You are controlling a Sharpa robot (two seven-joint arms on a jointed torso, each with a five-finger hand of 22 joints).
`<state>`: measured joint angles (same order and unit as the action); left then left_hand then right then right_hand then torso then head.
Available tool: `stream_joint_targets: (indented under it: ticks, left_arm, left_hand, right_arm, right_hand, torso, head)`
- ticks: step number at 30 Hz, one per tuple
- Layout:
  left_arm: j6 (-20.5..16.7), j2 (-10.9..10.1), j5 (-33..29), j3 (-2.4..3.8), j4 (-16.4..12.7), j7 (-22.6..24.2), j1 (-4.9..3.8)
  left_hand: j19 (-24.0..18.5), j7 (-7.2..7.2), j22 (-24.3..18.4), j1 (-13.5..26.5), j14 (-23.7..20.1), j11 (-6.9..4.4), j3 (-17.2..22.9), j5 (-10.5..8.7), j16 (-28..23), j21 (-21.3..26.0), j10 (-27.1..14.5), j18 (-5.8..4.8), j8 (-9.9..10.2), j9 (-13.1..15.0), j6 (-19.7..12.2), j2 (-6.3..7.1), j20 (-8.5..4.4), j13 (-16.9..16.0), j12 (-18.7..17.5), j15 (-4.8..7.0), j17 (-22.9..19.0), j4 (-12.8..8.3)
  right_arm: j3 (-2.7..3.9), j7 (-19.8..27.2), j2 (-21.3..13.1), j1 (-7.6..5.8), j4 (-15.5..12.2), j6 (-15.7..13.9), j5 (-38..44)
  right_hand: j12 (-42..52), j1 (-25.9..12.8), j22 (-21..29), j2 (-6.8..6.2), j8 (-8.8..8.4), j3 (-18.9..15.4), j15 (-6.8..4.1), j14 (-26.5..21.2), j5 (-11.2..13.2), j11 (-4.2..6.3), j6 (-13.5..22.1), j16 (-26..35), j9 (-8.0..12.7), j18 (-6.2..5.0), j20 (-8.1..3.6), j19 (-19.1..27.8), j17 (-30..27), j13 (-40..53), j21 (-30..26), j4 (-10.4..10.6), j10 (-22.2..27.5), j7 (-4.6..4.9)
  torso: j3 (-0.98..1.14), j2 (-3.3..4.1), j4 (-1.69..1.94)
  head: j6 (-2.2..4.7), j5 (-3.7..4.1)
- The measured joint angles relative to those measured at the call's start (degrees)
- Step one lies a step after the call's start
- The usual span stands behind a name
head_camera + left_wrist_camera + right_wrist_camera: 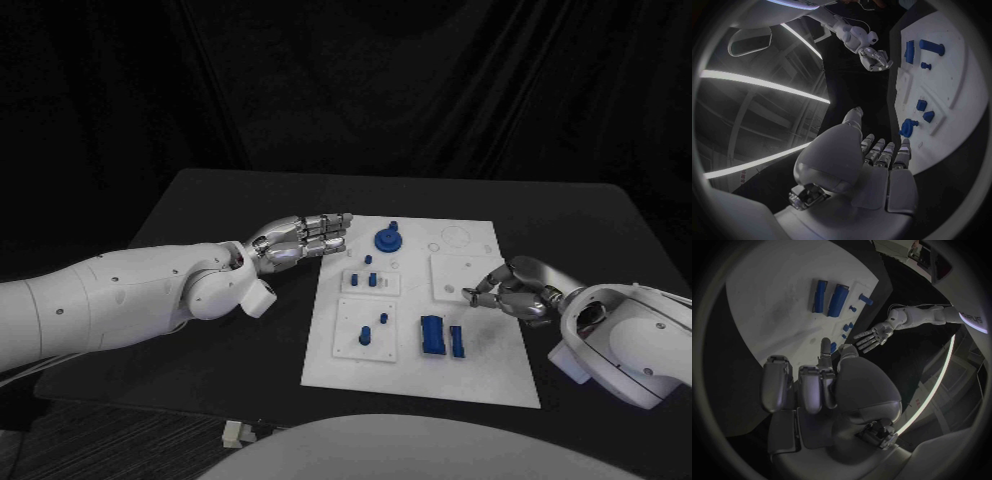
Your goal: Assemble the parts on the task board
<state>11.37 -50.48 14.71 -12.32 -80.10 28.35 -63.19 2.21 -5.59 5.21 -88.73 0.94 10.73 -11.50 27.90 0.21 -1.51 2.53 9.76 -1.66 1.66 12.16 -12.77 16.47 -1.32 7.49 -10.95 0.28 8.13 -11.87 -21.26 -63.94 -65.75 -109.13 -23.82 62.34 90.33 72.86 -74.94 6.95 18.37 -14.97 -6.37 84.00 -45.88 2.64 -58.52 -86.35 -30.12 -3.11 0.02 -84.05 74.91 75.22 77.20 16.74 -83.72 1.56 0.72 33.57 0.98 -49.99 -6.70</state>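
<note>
The white task board (476,375) is seen in the middle of the table (216,200), blue parts (438,336) resting on it, while the left robot hand (303,238) is held released, fingers extended, at its left edge and the right robot hand (508,288) is curled, clenched on nothing, over its right edge.

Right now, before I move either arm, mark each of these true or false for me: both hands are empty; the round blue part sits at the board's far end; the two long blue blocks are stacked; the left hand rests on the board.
1. Both hands are empty: true; left hand and right hand hold nothing.
2. Round blue part sits at the far end of the task board: true.
3. Long blue blocks are stacked: false; they lie side by side.
4. Left hand rests on the board: false; it is beside the board's far left corner.
</note>
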Motion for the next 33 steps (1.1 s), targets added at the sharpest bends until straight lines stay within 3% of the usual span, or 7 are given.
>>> stream_joint_targets:
  ticks: [4,9,17,24,33]
  left_arm:
    - [0.00,-0.02,0.00,0.00,0.01,0.03,0.04]
    - [0.00,-0.02,0.00,0.00,0.03,0.10,0.11]
    - [0.00,-0.06,0.00,0.00,0.04,0.17,0.21]
    - [-0.01,-0.22,0.00,0.00,0.02,0.21,0.24]
    - [0.00,-0.17,0.00,0.00,0.04,0.24,0.30]
  left_hand:
    - [0.00,-0.14,0.00,0.00,0.00,0.00,-0.01,0.00,0.00,0.00,0.00,0.01,0.00,0.04,0.14,0.00,0.00,-0.01,0.00,0.00,0.00,-0.01]
    - [0.00,-0.14,0.15,0.00,0.00,0.00,0.00,0.00,0.00,-0.23,0.00,0.00,0.00,0.04,0.14,0.00,0.00,-0.05,0.00,0.00,0.00,-0.32]
    - [0.00,-0.14,0.18,0.00,0.00,0.00,0.00,0.00,0.00,-0.23,0.00,0.00,0.00,0.03,0.14,0.00,0.00,-0.04,0.00,0.00,0.00,-0.32]
    - [0.22,-0.14,0.17,0.00,0.00,0.00,0.00,0.00,0.00,-0.23,0.00,0.00,0.00,0.03,0.14,0.00,0.21,-0.04,0.00,0.00,0.00,-0.32]
    - [0.21,-0.14,0.17,0.00,0.00,0.00,0.00,0.00,0.00,-0.23,0.00,0.01,0.00,0.02,0.14,0.00,0.21,-0.04,0.00,0.00,0.00,-0.31]
  right_arm:
    - [0.00,3.08,-0.04,0.71,0.01,-2.43,0.95]
    - [-0.01,4.66,0.22,1.10,0.53,-3.17,1.59]
    - [-0.01,4.54,1.05,1.92,1.48,-1.74,2.38]
    - [-0.02,3.38,1.18,2.86,1.76,0.64,3.07]
    - [-0.02,1.71,1.52,3.21,2.01,3.10,3.99]
  right_hand:
    - [0.11,-2.58,0.00,2.30,-2.59,-0.01,0.01,-0.01,6.31,-0.20,-2.09,-0.16,3.51,0.00,0.00,0.00,0.00,0.01,0.59,0.00,-0.19,0.32]
    - [-0.26,-5.92,0.01,3.27,-4.36,-0.10,0.13,0.08,10.31,-0.20,-2.56,-0.16,5.87,0.00,0.24,0.18,0.00,0.00,0.87,0.05,-0.19,0.61]
    - [-0.53,-11.37,0.01,4.48,-6.63,-2.27,0.41,-0.01,12.68,-0.82,-4.32,-0.16,9.04,-0.01,0.62,0.21,0.00,-0.54,1.14,0.01,-0.41,1.07]
    - [-0.54,-12.96,0.01,5.36,-7.34,-2.88,0.41,-0.01,14.63,-1.02,-5.05,-0.16,10.25,0.00,0.62,0.20,0.00,-0.28,1.14,0.17,-0.20,1.23]
    - [-0.54,-13.41,0.02,5.81,-7.63,-3.04,0.41,-0.01,15.19,-1.02,-5.44,-0.16,10.80,-0.01,0.62,0.20,0.00,-0.28,0.34,0.01,-0.20,1.22]
  torso:
    - [0.00,-0.02,0.01]
    - [0.00,-0.03,0.01]
    - [0.00,-0.01,0.01]
    - [0.00,0.00,-0.01]
    - [0.00,0.01,0.00]
  head:
    - [0.00,-0.01]
    - [0.00,0.06]
    - [0.00,-0.06]
    - [0.00,-0.26]
    - [0.00,0.02]
